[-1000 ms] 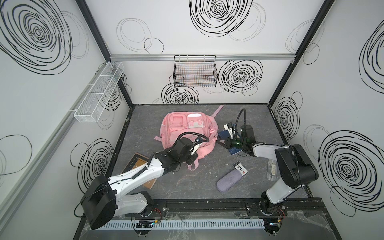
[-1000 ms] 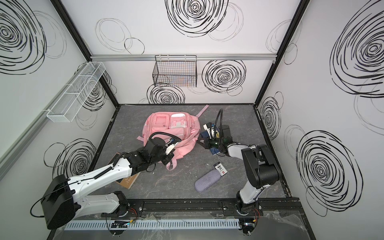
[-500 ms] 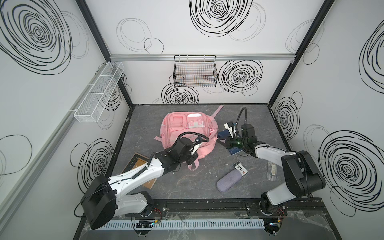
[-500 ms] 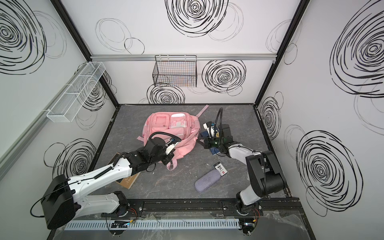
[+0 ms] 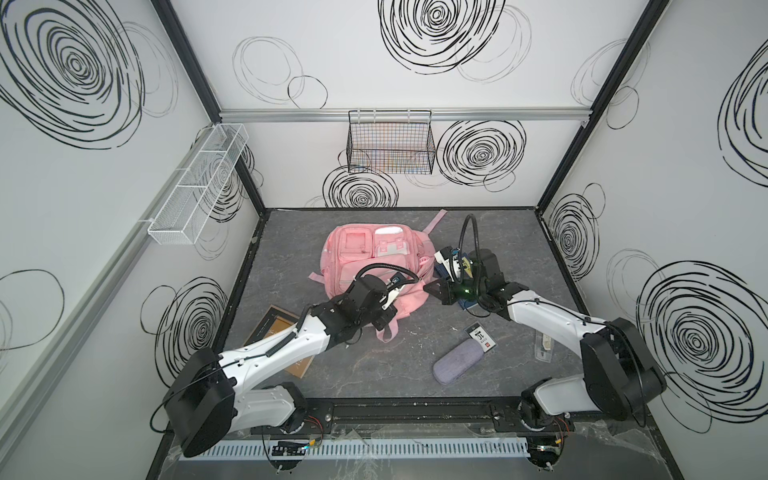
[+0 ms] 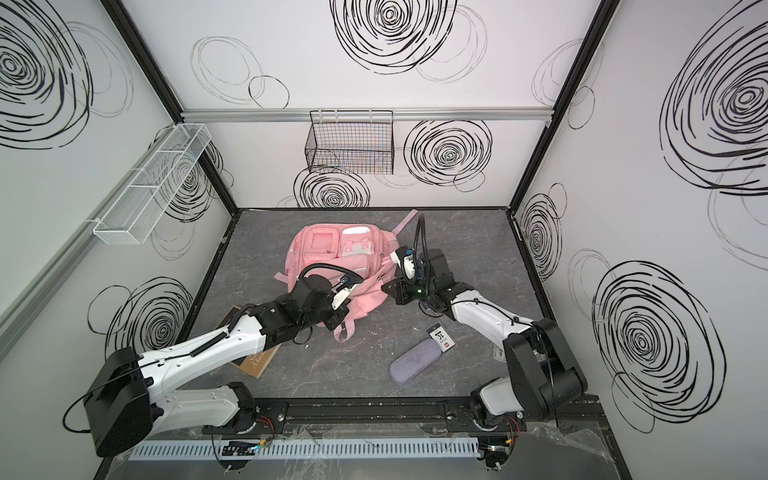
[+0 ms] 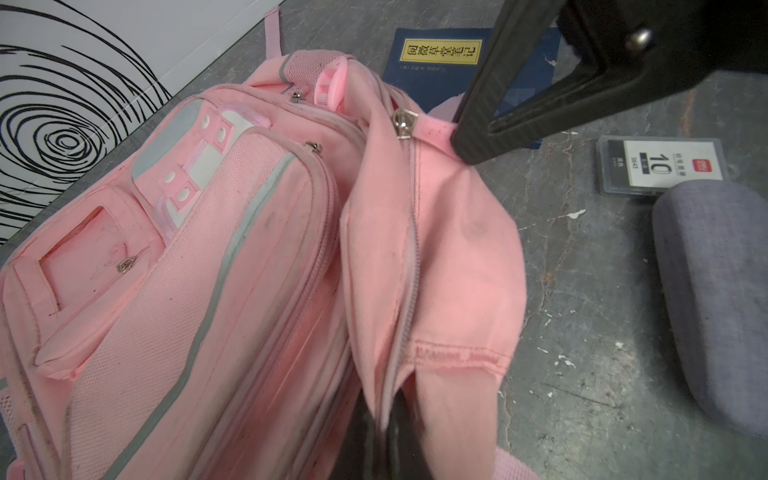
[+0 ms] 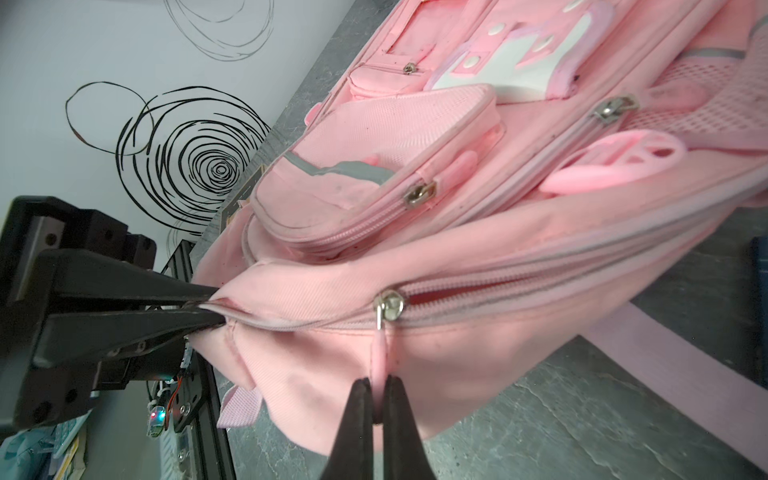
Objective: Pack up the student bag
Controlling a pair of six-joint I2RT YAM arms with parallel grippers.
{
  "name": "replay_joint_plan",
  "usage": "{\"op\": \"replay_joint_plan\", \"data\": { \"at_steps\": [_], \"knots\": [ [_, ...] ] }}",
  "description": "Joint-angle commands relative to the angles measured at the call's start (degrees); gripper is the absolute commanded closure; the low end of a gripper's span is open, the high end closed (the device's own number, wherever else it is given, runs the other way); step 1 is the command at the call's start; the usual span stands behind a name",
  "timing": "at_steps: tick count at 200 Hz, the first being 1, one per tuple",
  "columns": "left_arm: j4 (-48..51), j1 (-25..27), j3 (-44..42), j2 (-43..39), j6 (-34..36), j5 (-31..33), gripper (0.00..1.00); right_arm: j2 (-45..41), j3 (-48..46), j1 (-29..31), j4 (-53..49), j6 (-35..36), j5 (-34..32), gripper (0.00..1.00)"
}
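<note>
Unzipping the bag [image 5: 365,266]
My left fingers [image 8: 124,286] pinch its seam [image 8: 291,325], my right fingers [image 8: 353,428] the thin pull tab [image 8: 380,357]; tugging askew could slip it.

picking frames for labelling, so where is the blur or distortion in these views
Right wrist view: the right gripper is soft, while the zipper slider on the student bag is crisp; left wrist view: the left gripper and the fabric it pinches smear, yet the title on the blue book reads clearly; both top views: sharp overall, the frame post leaning outward from wide-angle distortion.
</note>
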State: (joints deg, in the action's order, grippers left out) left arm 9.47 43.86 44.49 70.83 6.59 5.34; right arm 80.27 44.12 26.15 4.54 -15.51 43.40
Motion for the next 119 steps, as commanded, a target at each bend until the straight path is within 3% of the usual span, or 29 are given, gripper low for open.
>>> {"op": "replay_joint_plan", "data": {
  "at_steps": [1, 27, 48, 72, 119],
  "knots": [
    [-4.9, 0.0, 1.9, 0.1, -1.6, -0.4, 1.0, -3.2, 1.9, 2.8, 0.9, -0.6, 3.1, 1.0],
    [-5.3, 0.0, 2.0, 0.0, -2.2, -2.5, 0.98, -4.1, 1.4, 4.5, 1.6, -1.7, 4.3, 1.0],
    [-5.4, -0.3, 2.5, -1.1, -2.5, -5.9, 0.53, -4.1, 0.7, 4.2, 1.2, -1.0, 2.5, 1.0],
    [-6.6, -1.6, 1.6, -4.2, -2.9, -10.2, 0.27, -3.2, 1.8, 2.7, -1.9, 0.7, 1.5, 1.0],
    [-3.2, -7.5, 6.5, -3.6, -4.4, -20.5, 0.25, -4.0, 4.8, 2.3, -8.0, 6.9, -2.0, 1.0]
  ]
}}
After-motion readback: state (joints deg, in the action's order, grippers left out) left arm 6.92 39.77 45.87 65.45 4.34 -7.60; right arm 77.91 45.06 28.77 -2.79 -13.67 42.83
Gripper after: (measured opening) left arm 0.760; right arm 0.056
